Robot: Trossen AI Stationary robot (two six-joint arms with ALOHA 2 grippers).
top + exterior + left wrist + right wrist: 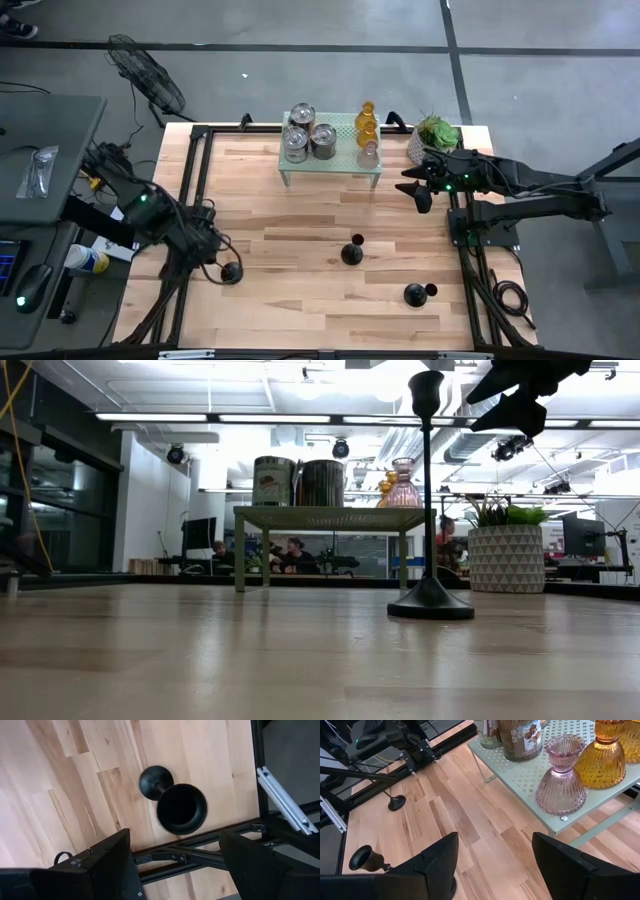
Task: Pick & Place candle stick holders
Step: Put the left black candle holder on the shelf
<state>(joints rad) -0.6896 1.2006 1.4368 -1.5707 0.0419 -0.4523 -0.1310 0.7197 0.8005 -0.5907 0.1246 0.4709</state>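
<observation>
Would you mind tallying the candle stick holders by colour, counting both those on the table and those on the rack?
Black sticks, on the table: 3
Silver metal cups, on the rack: 3
Amber glass holders, on the rack: 2
Pale pink glass holder, on the rack: 1
Total: 9

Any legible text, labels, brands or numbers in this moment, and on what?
None can be read.
Silver cups on the green rack: printed labels with pictures, lettering too blurred.
Same cups in the low view: label marks too small.
Pink glass holder, amber holder, black sticks: no markings.
</observation>
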